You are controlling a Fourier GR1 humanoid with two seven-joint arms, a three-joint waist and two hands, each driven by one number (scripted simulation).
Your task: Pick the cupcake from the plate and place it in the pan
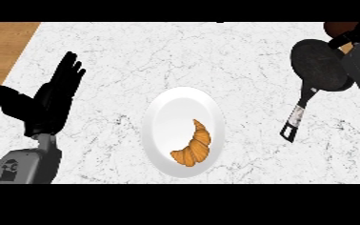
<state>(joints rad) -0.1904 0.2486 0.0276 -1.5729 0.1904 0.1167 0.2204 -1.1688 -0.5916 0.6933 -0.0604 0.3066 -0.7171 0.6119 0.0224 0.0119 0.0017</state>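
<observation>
Left hand (55, 93) rests open over the bench's (126, 52) left edge, fingers straight, nearly together, touching nothing. One white plate (169, 119) sits mid-bench near the front edge, carrying one croissant (194, 148). One black pan (320, 66) lies toward the far right corner. Beyond it a brown lump (342, 27), possibly the cupcake, meets what seems the right hand (353, 62); its grip cannot be told.
</observation>
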